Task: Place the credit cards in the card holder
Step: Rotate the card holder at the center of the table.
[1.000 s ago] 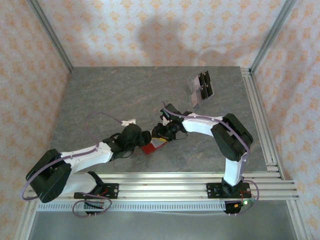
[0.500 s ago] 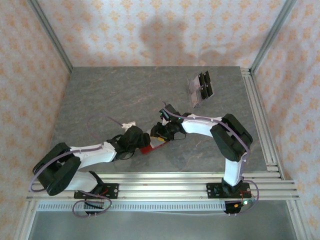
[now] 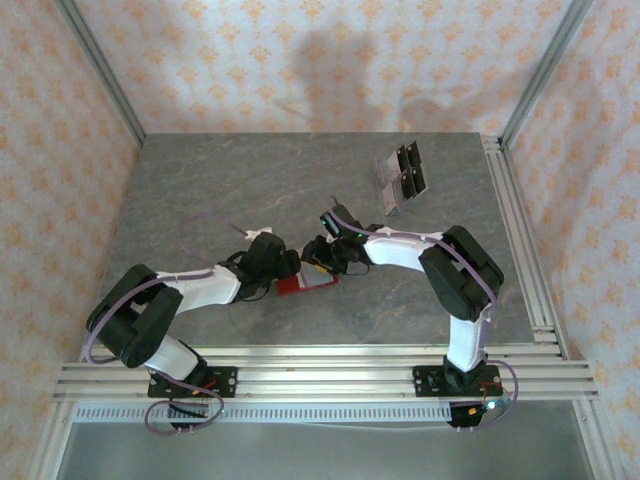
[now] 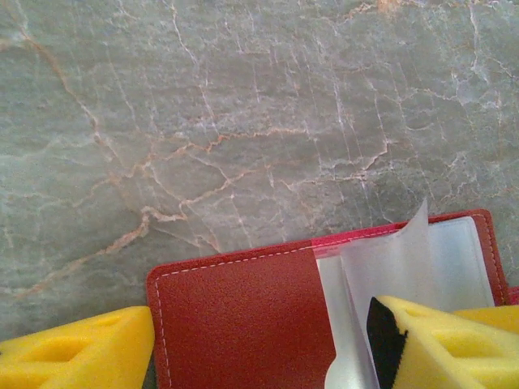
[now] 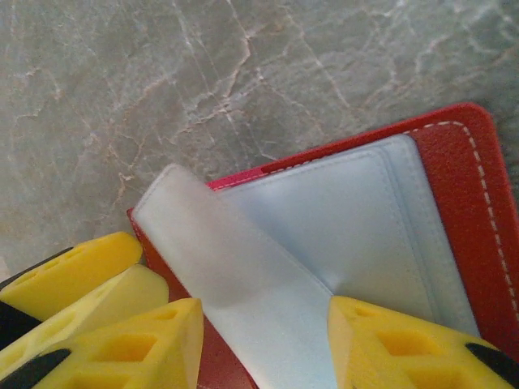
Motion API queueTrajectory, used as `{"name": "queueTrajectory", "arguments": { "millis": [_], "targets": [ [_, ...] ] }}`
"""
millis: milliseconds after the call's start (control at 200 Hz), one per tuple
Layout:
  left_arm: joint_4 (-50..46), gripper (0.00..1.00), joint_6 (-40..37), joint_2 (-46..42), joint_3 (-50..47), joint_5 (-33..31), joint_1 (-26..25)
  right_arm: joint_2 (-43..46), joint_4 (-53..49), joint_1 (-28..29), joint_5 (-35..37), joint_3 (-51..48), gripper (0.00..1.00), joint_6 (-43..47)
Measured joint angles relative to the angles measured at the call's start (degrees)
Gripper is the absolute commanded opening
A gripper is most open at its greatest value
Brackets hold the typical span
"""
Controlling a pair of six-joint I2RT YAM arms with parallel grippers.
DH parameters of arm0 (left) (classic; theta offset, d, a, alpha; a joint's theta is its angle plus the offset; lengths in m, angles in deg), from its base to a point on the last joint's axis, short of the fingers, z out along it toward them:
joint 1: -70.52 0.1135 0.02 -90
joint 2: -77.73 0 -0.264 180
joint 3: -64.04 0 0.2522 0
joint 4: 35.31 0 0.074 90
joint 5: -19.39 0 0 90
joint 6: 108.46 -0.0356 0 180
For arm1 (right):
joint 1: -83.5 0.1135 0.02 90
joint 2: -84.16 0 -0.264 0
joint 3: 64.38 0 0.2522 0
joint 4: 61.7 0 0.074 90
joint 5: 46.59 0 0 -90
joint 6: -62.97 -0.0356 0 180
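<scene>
We look down on a grey stone-patterned bench (image 3: pixel 200 190) with two white arms reaching in from its near edge. Their tips meet just left of the bench's middle, over the card holder (image 3: pixel 300 284). This is a small red wallet, lying open and flat, closer to the near edge than to the far one.

The left end effector (image 4: pixel 259 340) is spread wide across the wallet's left half. One yellow finger (image 4: pixel 77 352) sits beside the outer edge of the red cover. The other rests by the frosted pocket at the fold.

The right end effector (image 5: pixel 268 332) stands partly spread, its fingers on either side of a clear leaf (image 5: pixel 235 267). The leaf lifts up off the pale grey lining. We cannot tell whether the pads press on the leaf or merely flank it.

The credit cards (image 3: pixel 402 177) are small black rectangles standing close together in a clear rack. They sit near the bench's far right corner, well apart from the wallet and both arms.
</scene>
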Motion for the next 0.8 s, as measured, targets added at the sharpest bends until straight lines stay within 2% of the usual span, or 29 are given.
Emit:
{"name": "queueTrajectory", "arguments": {
  "millis": [200, 355, 606, 796],
  "targets": [
    [-1.0, 0.72, -0.4, -8.5, -0.5, 0.0, 2.4, -0.4, 0.6, 0.8, -2.3, 0.4, 0.44, -1.2],
    [-0.7, 0.71, -1.1, -15.2, -2.0, 0.9, 2.5, -0.7, 0.6, 1.9, -3.4, 0.4, 0.44, -2.1],
    [-4.9, 0.63, -4.1, -18.1, -6.3, 4.2, 2.0, -1.5, 0.9, 2.1, -4.2, 0.4, 0.44, -3.4],
    [-7.8, 0.59, -7.1, -18.5, -6.5, 5.2, -1.6, -1.6, 1.5, 2.1, -4.3, 0.5, 0.44, -4.0]
  ]
}}
